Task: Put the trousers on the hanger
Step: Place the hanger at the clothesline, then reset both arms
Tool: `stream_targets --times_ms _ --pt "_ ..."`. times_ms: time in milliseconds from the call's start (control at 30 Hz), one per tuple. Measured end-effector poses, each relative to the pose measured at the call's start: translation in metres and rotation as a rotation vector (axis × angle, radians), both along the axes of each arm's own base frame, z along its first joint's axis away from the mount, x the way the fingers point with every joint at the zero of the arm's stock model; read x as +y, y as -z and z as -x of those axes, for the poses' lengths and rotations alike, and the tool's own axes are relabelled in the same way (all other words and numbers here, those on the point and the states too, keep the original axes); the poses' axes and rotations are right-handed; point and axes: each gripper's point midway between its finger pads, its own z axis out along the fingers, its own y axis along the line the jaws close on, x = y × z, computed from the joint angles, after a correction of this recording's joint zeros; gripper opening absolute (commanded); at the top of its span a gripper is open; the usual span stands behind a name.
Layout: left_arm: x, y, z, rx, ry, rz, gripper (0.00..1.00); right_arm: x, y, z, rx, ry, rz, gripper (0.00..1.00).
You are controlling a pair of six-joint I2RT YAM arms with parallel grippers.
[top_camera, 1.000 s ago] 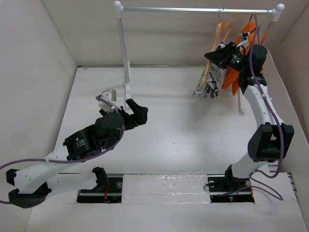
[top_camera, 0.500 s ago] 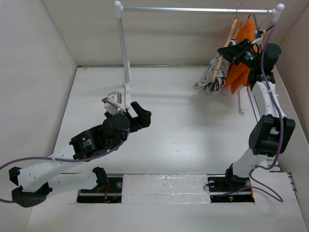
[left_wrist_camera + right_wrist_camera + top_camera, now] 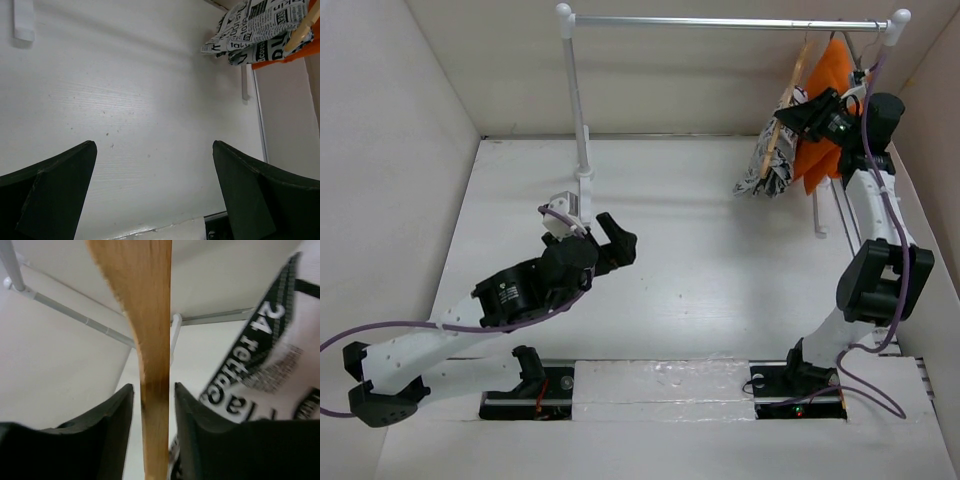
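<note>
Swung rightward over the past second, the right arm's fingers (image 3: pixel 796 110) now sit near the right end of the clothes rail (image 3: pixel 720 20), and the left arm has edged a little forward over the bench (image 3: pixel 700 270). Seen from the right wrist, those fingers stand narrowly apart on either side of the hanger (image 3: pixel 152 315), its tan wooden limb running straight up between them with a sliver of gap on each side. The trousers (image 3: pixel 763 172), white and printed with newspaper text, are draped over the hanger just below and to the left of the fingers, bunched in folds and hanging clear of the bench. The hanger's metal hook reaches up to the rail; whether it bears on it cannot be told. An orange garment (image 3: pixel 828 75) hangs right beside it, touching the trousers. The left arm's fingers (image 3: pixel 617 243) are spread wide with nothing between them, poised above the bench's middle, well apart from the trousers. The rail's white post (image 3: pixel 577 100) stands behind them.
</note>
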Motion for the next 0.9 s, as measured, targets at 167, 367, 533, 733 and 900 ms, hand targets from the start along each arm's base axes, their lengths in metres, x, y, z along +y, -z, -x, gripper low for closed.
stream_targets --times_ms 167,367,533,733,900 --pt "-0.008 0.023 0.002 0.042 0.026 -0.037 0.99 -0.011 -0.025 0.019 -0.068 0.065 0.088 0.75" --pt "-0.028 0.040 -0.001 0.080 0.064 -0.080 0.99 -0.025 -0.081 0.063 -0.163 0.200 0.233 1.00" --pt "-0.044 0.034 -0.021 0.107 0.112 -0.052 0.99 -0.023 -0.119 0.112 -0.273 0.277 0.377 1.00" --pt "0.004 0.037 -0.077 0.121 0.003 0.064 0.99 0.028 -0.092 0.191 -0.358 0.191 0.486 1.00" --pt "0.026 0.028 -0.062 0.080 0.037 0.085 0.99 0.059 -0.005 0.243 -0.279 0.057 0.555 1.00"
